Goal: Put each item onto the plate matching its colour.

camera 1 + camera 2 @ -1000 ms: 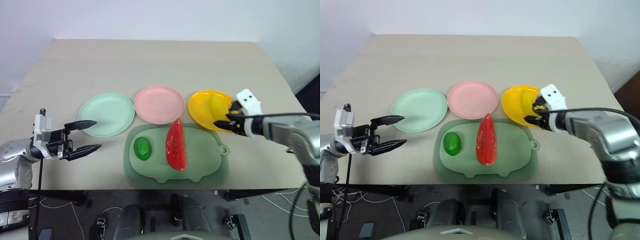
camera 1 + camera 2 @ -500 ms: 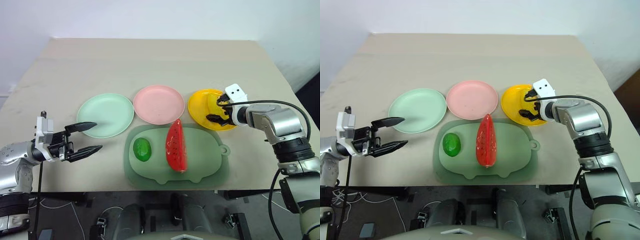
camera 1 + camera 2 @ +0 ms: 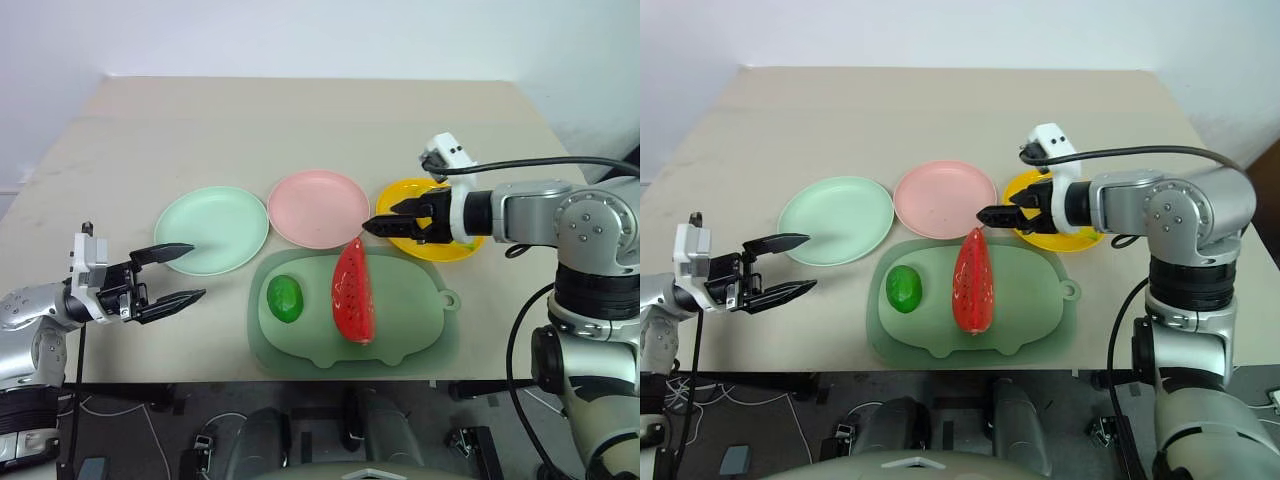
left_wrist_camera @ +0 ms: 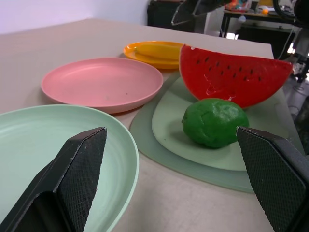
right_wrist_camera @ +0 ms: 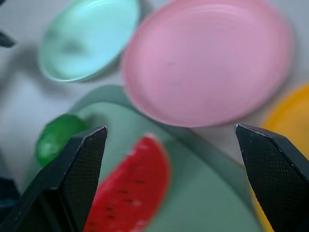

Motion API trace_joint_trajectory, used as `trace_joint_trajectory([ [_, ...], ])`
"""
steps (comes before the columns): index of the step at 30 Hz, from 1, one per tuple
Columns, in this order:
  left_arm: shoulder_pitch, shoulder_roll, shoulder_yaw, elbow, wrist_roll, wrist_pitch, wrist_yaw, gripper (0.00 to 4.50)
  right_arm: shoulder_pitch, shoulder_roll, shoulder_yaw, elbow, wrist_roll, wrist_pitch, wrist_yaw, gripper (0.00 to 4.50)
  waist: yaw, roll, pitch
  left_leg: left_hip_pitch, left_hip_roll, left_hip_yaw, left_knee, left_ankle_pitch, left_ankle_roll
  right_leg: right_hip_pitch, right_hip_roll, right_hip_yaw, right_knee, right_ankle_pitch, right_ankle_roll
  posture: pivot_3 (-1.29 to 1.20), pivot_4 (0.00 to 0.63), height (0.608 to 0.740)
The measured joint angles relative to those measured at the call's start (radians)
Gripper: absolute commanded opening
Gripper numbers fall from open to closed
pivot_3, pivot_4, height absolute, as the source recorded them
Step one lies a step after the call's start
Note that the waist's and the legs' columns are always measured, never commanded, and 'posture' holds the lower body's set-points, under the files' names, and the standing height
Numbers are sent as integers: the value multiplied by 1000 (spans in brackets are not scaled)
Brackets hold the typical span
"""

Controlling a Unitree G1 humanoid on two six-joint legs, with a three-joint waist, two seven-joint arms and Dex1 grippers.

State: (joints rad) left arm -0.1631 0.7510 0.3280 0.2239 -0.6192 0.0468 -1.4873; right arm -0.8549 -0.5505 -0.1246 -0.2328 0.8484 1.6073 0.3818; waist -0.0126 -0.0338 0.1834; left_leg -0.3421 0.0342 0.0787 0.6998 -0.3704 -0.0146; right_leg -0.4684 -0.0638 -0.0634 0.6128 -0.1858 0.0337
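— Since a second ago the right gripper (image 3: pixel 372 226) has let go of the banana and swung off the orange-yellow plate (image 3: pixel 400 230) toward the watermelon wedge (image 3: pixel 352 293); fingers wide, empty.

— Head views?

— Three plates: mint green plate (image 3: pixel 212 229), pink plate (image 3: pixel 318 208), the yellow one. Two toys, wedge and green fruit (image 3: pixel 285 297), lie on the pig-shaped mat (image 3: pixel 410 320). No writing readable.

— Left wrist?

— Left gripper (image 3: pixel 195 270) spread wide, empty, beside the mint plate.

— Right wrist?

— Fingers apart above pink plate and wedge.
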Motion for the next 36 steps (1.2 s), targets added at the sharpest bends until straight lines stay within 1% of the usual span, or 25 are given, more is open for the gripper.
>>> trace_joint_trajectory([
  [2,0,-4,0,0,0,-5,0,4500,32,48,6,-8,80,0,-143,4459,-1,0,0,0,0,0,0,0,0,0,0,0,0,0,0,0,150,736],
  [4,0,-7,-1,0,0,-8,0,4500,60,79,30,-10,135,0,-245,4459,-2,0,0,0,0,0,0,0,0,0,0,0,0,0,0,0,150,736],
  [8,13,-8,-1,-2,0,-9,1,4500,82,105,37,-9,293,0,-489,4459,-3,0,0,0,0,0,0,0,0,0,0,0,0,0,0,0,150,736],
  [9,15,-9,-1,-2,0,-9,1,4500,85,106,36,-9,311,0,-513,4459,-3,0,0,0,0,0,0,0,0,0,0,0,0,0,0,0,150,736],
  [14,45,-17,-1,-14,0,-9,10,4500,149,133,45,-1,521,0,-756,4459,-3,0,0,0,1,0,0,0,0,0,0,0,0,0,0,0,150,736],
  [16,49,-18,-1,-23,0,-9,13,4500,161,135,57,0,584,0,-817,4459,-3,0,0,0,1,0,0,0,0,0,0,0,0,0,0,0,150,736],
  [18,50,-21,-1,-31,0,-9,16,4500,180,119,103,0,687,-25,-912,4459,-4,0,0,0,1,0,0,0,0,0,0,0,0,0,0,0,150,736],
  [23,54,-30,-1,-36,0,-9,22,4500,210,-6,289,-2,944,-184,-1119,4459,-4,0,0,0,1,0,0,0,0,0,0,1,-1,0,0,0,150,736],
  [25,57,-34,-1,-42,0,-9,25,4500,210,-54,362,-5,1016,-243,-1167,4459,-4,0,0,0,1,0,0,0,0,0,0,1,-1,0,0,0,150,736],
  [28,64,-39,-2,-45,0,-9,28,4500,185,-89,444,-9,1061,-276,-1178,4459,-7,0,0,0,2,0,0,0,0,0,1,1,-1,0,0,0,150,736],
  [30,69,-39,-2,-47,-1,-9,29,4500,157,-105,489,-8,1062,-290,-1171,4459,-6,-1,0,0,3,0,0,0,0,0,1,1,-1,0,0,0,150,736],
  [36,73,-39,-1,-48,-1,-9,33,4500,110,-120,548,-8,1016,-286,-1097,4459,-5,-1,-1,0,3,0,0,0,0,0,1,1,-2,0,0,0,150,736],
])
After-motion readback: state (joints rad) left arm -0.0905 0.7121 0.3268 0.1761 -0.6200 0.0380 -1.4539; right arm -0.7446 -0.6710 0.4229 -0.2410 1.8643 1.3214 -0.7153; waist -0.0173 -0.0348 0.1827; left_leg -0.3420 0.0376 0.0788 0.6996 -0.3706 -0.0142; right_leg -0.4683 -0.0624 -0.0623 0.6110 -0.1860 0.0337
